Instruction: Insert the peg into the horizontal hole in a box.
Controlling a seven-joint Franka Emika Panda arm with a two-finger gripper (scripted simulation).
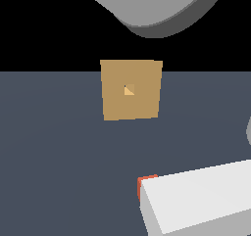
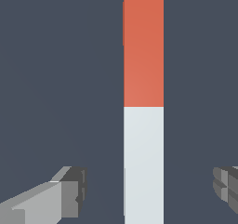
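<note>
The tan box [image 1: 115, 103] stands on the dark grey floor in the middle of the exterior view, its face turned to the camera. The small square hole [image 1: 129, 89] sits in the centre of that face, with a lighter yellow triangle inside. The peg [image 1: 196, 200] lies flat on the floor at the exterior view's lower right, well short of the box; only a sliver of its orange-red [image 1: 146, 180] half shows, with the rest hidden by my white hand. In the wrist view my gripper [image 2: 148, 188] is open and straddles the peg's white half [image 2: 143, 139]. Both fingers [image 2: 74, 190] stand clear of the peg.
A large rounded grey body [image 1: 147, 7], likely part of the arm, hangs at the top of the exterior view above the box. A small grey shape [image 1: 248, 132] shows at the exterior view's right edge. The dark floor [image 1: 54, 147] extends around the box and peg.
</note>
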